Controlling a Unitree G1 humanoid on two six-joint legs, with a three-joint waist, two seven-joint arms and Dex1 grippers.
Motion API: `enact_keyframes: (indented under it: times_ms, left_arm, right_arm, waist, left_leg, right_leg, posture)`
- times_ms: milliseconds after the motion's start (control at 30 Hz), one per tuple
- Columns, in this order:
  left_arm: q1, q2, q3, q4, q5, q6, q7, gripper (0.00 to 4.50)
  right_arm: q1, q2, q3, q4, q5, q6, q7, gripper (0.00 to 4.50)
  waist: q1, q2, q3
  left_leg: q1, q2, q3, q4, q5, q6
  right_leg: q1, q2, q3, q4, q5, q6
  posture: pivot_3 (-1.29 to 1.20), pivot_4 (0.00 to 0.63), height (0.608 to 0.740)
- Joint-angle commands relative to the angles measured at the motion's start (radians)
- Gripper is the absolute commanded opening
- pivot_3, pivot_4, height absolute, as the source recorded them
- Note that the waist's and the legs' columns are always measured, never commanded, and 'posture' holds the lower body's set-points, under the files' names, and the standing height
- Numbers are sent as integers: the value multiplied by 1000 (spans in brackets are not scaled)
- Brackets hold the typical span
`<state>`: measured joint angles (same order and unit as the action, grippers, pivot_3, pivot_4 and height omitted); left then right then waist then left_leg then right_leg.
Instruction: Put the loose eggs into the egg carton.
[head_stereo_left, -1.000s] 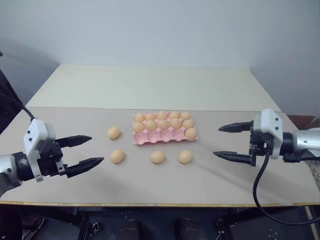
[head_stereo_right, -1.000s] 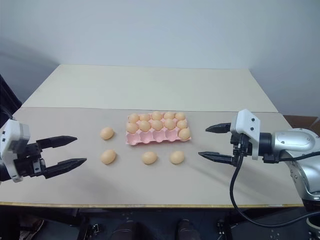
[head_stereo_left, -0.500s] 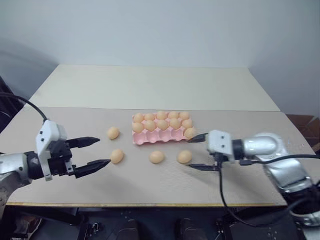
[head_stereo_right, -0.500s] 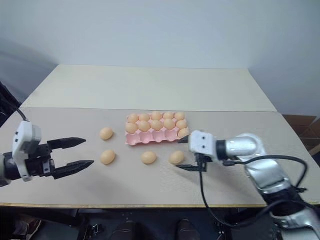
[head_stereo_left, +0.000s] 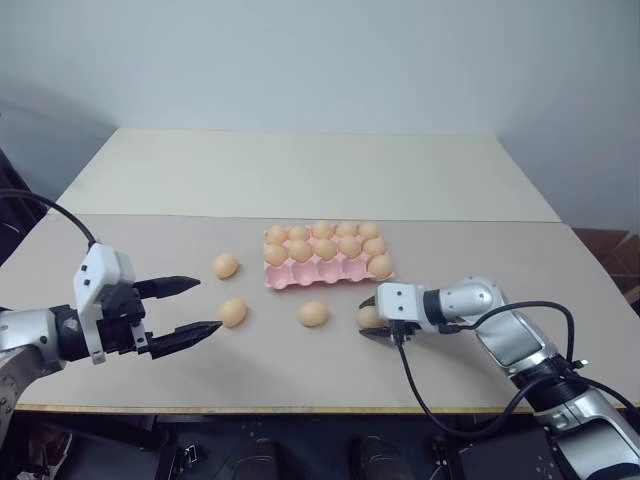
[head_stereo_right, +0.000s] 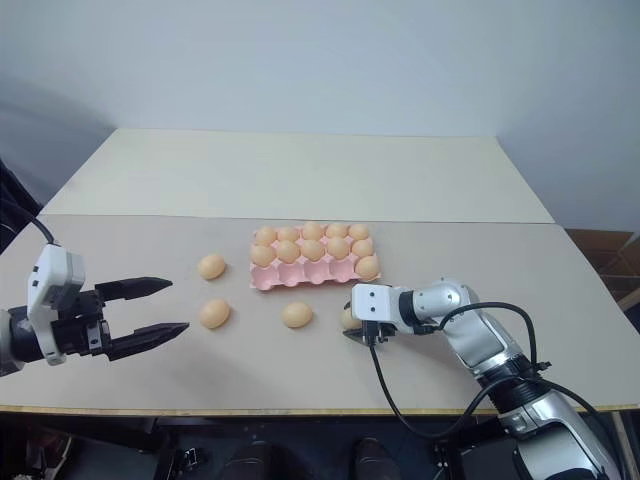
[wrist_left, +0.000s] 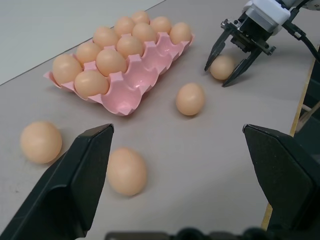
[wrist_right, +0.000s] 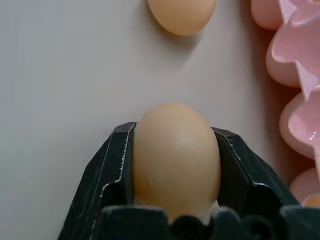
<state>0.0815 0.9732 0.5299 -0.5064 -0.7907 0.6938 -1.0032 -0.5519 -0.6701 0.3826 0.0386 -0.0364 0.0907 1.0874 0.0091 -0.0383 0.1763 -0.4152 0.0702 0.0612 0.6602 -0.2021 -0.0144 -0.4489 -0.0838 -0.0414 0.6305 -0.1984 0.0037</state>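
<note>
The pink egg carton (head_stereo_left: 312, 273) lies mid-table with several eggs in it and bare cups along its near row. My right gripper (head_stereo_left: 369, 321) is low on the table, shut on the rightmost loose egg (wrist_right: 176, 155), with a black finger (wrist_right: 112, 165) pressed against each side. Three more loose eggs lie on the table: one (head_stereo_left: 313, 314) just left of the held one, one (head_stereo_left: 233, 312) further left, and one (head_stereo_left: 226, 265) beside the carton's left end. My left gripper (head_stereo_left: 207, 304) hovers open to the left of those eggs, holding nothing.
The beige table (head_stereo_left: 300, 180) runs far back behind the carton. Its front edge (head_stereo_left: 300, 408) passes just below both grippers. A black cable (head_stereo_left: 420, 385) hangs from the right wrist over the table's front.
My right arm swung down and left from beside the carton to the rightmost loose egg and shut on it. The left gripper stayed open and in place.
</note>
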Motion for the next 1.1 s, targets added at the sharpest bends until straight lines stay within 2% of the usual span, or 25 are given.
enact_keyframes:
  times_ms: [33,200,367,500,633,900,1000,1100]
  left_arm:
    - [-3,-6,31,-27,-7,-22,8,4500]
    - [-4,-11,26,-30,-3,-29,14,4500]
    - [-7,-12,22,-29,1,-38,19,4500]
    - [-2,-12,33,-43,-4,-35,22,4500]
    - [21,-13,59,-56,-4,-32,25,4500]
    - [30,-12,60,-46,8,-42,24,4500]
    - [21,-11,47,-38,16,-48,24,4500]
    - [14,-11,41,-31,20,-53,23,4500]
  right_arm:
    - [-33,3,-69,-70,58,32,14,1867]
    - [-84,27,-112,-138,123,105,11,1867]
    - [-201,141,-76,27,7,93,-136,1867]
    - [-247,191,-39,153,-96,79,-231,1867]
    - [-248,201,-47,154,-98,77,-222,1867]
    - [-256,208,-105,81,-55,134,-218,4477]
    - [-252,191,-135,38,-31,155,-208,4477]
    - [-229,154,-208,-48,70,195,-150,4477]
  waist:
    - [0,0,0]
    - [-2,0,0]
    - [-9,0,0]
    - [-9,0,0]
    - [-12,0,0]
    - [-22,0,0]
    - [-21,0,0]
    - [-19,0,0]
  left_leg:
    - [0,0,0,0,0,0]
    - [0,0,0,0,0,0]
    - [1,2,0,0,0,0]
    - [0,3,0,0,0,0]
    - [-6,3,0,0,0,0]
    - [-6,6,0,0,0,0]
    - [-5,7,0,0,0,-1]
    - [-6,6,0,0,0,-1]
  right_leg:
    - [0,0,0,0,0,0]
    - [0,0,1,0,1,1]
    - [0,3,1,0,1,-1]
    - [-1,4,1,0,2,-1]
    - [-7,4,1,0,3,1]
    - [-8,7,1,1,4,-1]
    - [-8,7,1,1,4,-1]
    - [-8,7,1,1,4,-1]
  posture:
    - [0,150,740]
    - [0,150,740]
    - [0,150,740]
    - [0,150,740]
    - [0,150,740]
    - [0,150,740]
    - [0,150,740]
    - [0,150,740]
